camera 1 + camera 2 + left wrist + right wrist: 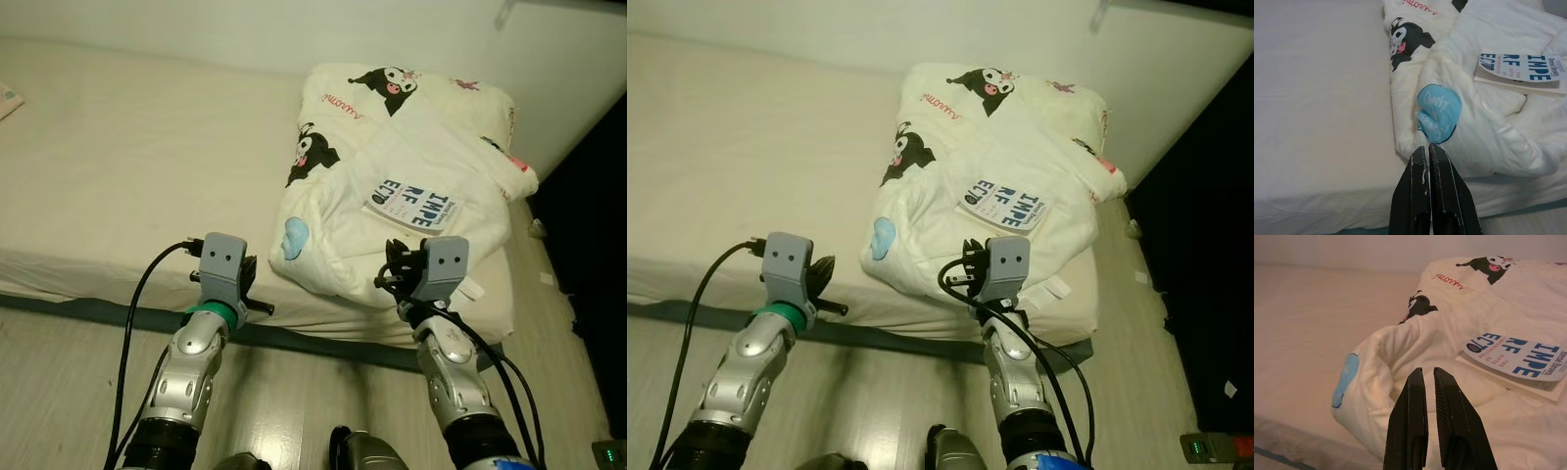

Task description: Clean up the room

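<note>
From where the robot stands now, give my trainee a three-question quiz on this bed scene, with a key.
1. True or false: the book lies on the bare mattress.
2. Which is nearer the book: A the left end effector, or B the right end effector?
3. Fill in: the blanket is bunched at the bed's ___ side, by the robot's own sides.

Key: 1 false, it lies on the blanket. 2 B. 3 right.

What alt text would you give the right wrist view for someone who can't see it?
The right gripper, its two black fingers nearly closed and holding nothing, points at a bunched cream comforter with cartoon prints on a bed. A book with blue cover lettering lies on the comforter, beyond the fingertips.
</note>
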